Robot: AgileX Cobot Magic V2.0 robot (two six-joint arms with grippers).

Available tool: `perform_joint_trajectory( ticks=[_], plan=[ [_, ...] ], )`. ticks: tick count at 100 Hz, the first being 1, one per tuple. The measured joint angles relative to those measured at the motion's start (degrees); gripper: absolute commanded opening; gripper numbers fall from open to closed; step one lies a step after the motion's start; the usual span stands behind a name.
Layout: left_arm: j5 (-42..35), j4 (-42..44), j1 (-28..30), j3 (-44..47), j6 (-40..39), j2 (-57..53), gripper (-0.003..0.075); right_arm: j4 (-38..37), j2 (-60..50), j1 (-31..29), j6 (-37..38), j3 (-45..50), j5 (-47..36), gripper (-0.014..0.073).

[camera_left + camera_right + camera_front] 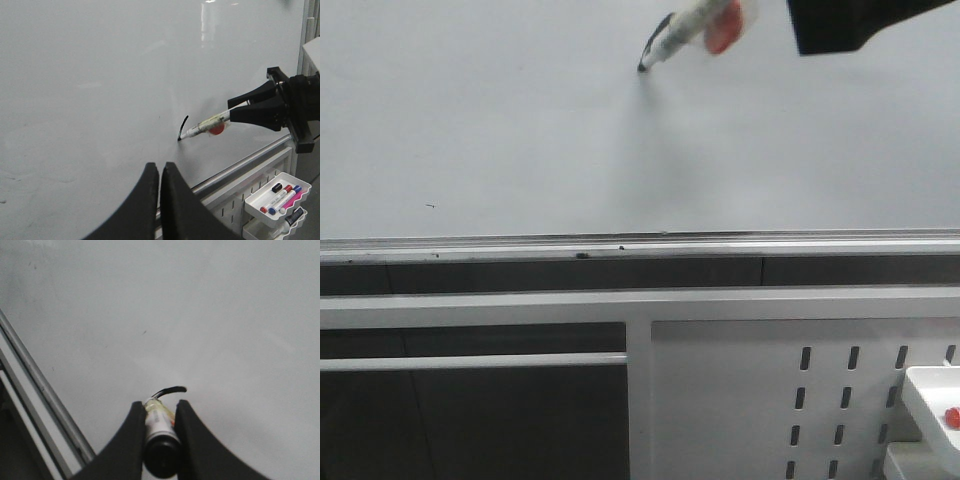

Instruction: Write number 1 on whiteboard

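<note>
The whiteboard (520, 120) fills about the upper half of the front view, with its silver rail (620, 245) along the lower edge. My right gripper (810, 25) is shut on a white marker (695, 30) with a red patch, and the marker's tip touches the board. A short curved black stroke, the number 1 (652, 40), runs up from the tip. The right wrist view shows the gripper (160, 405), the marker (160, 432) and the stroke (170, 390). The left wrist view shows the stroke (183, 125), the marker (207, 124) and the right gripper (231, 111). My left gripper (159, 165) is shut and empty, away from the board (100, 75).
A white perforated metal panel (750, 400) stands below the rail. A white tray (260, 192) with several markers hangs on it at the right, and it also shows in the front view (935, 400). A tiny dark speck (430, 206) marks the board at lower left.
</note>
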Motion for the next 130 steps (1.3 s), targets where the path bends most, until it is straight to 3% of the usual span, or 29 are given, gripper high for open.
perform_joint_trajectory(
  ticks=[29,69,105,130],
  plan=[
    [0.0,-0.04,0.0,0.08,0.0,0.0,-0.002,0.9,10.68,0.31,0.53,0.36,1.91,-0.0069],
    [0.0,-0.04,0.0,0.08,0.0,-0.09,-0.002,1.73,10.93,0.34,1.14,0.36,0.13,-0.0072],
    [0.0,-1.76,0.0,0.08,-0.02,-0.09,-0.002,5.54,-10.82,9.69,-0.53,-0.09,6.41,-0.0072],
    [0.0,-3.24,0.0,0.08,-0.02,-0.09,-0.0018,8.73,-23.31,16.62,-0.67,-3.87,23.93,-0.0072]
  ],
)
